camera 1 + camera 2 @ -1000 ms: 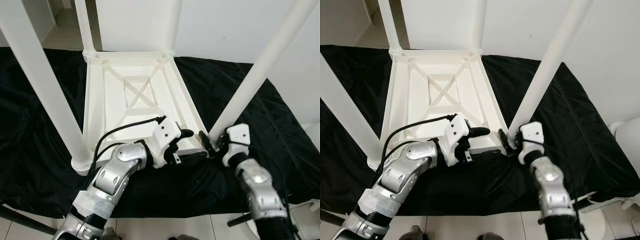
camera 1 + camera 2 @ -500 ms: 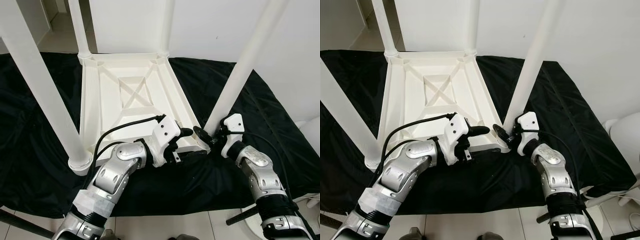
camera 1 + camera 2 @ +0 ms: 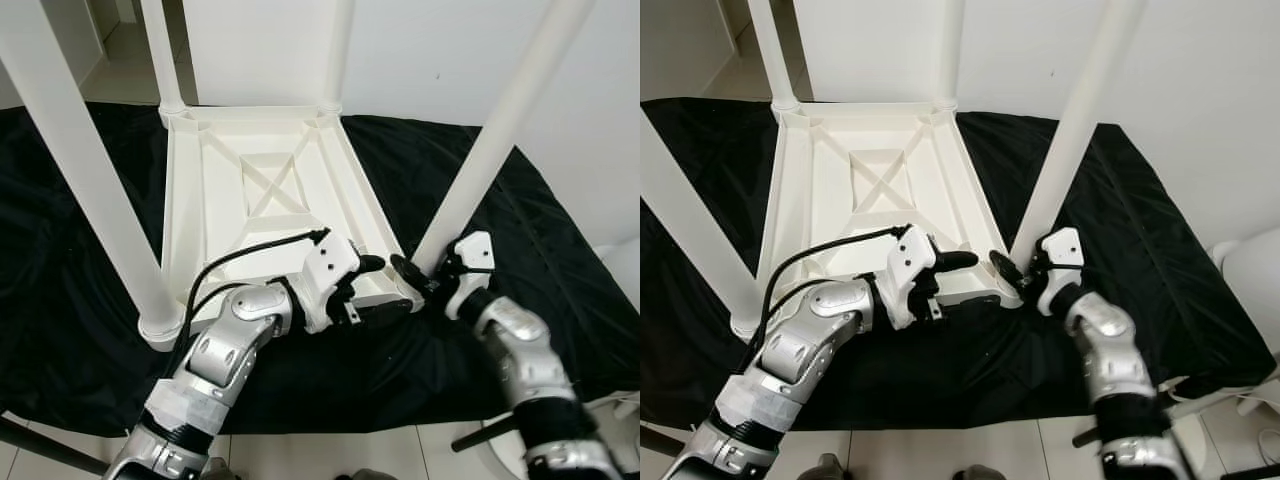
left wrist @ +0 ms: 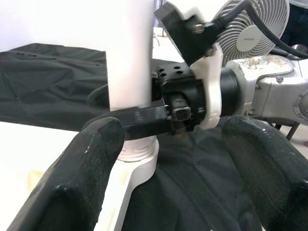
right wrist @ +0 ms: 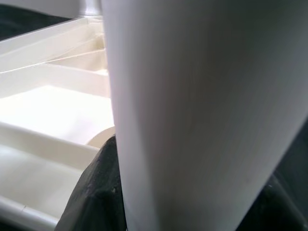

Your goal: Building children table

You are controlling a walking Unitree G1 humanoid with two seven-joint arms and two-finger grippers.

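The right gripper [image 3: 415, 280] is wrapped around the foot of the near right table leg [image 3: 495, 140], one black finger [image 4: 139, 121] crossing the front of the white tube and the other showing behind it, so the jaws are closed on the leg just above its socket collar. From the right wrist the leg [image 5: 202, 110] fills the space between the two dark fingers [image 5: 98, 192], pressed close against both. The left gripper [image 3: 372, 290] sits just beside it at the near right corner of the upturned white table top [image 3: 190, 200], its two thick fingers [image 4: 82, 178] spread wide apart with nothing between them, aimed at the base of that same leg; one finger rests along the table's near rim. The table lies upside down on a black cloth [image 3: 80, 330] spread over a work table, its ribbed underside with the crossed brace facing up. Four white legs stand up from its corners: the near left leg [image 3: 90, 180] rises out of its round collar, and the two far legs [image 3: 165, 50] stand against the white wall [image 3: 430, 50]. A black cable [image 3: 240, 258] loops over the left arm's silver forearm.
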